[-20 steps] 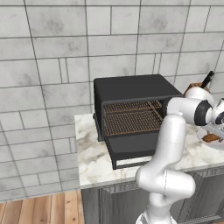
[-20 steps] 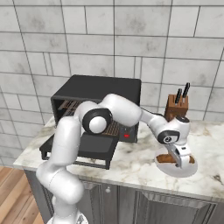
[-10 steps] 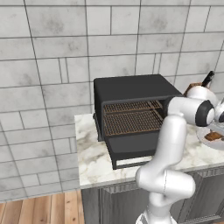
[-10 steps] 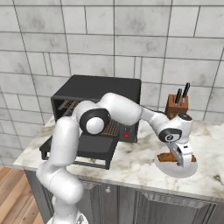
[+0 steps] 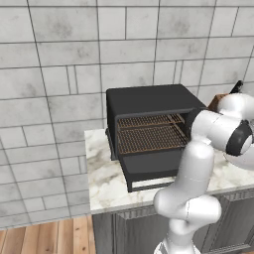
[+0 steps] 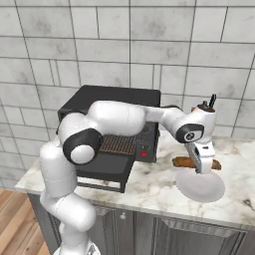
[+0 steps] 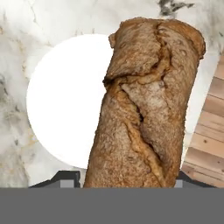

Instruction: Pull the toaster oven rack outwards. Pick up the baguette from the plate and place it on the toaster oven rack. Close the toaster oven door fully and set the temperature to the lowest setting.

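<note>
My gripper [image 6: 201,162] is shut on the orange-brown baguette [image 6: 185,162], which hangs level a little above the white plate [image 6: 201,188]. In the hand view the baguette [image 7: 144,109] stands between the two dark fingertips [image 7: 65,179], with the plate [image 7: 65,105] underneath it. The black toaster oven [image 5: 149,101] stands to the left with its door [image 5: 149,171] folded down. Its copper wire rack [image 5: 151,140] is inside the oven. From the right base view my arm covers part of the oven [image 6: 114,97], and a strip of the rack [image 6: 118,144] shows.
A brown knife block [image 6: 205,106] stands against the tiled wall behind the plate. The marble counter [image 6: 159,187] ends close in front of the plate, with wooden floor [image 7: 210,131] below. The oven's control strip with a red light [image 6: 144,154] faces the plate.
The gripper has closed a little on the baguette and lifted it up off the plate. The oven, rack and door have not moved.
</note>
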